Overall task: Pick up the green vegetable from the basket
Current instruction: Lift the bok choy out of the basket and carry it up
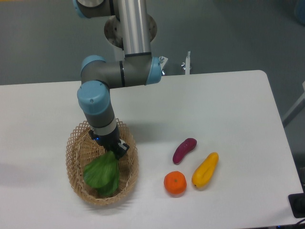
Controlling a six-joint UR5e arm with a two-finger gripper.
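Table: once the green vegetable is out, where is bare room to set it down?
Bare table runs behind the purple sweet potato, and left of the basket. It is crowded front right, around the orange and yellow vegetable.
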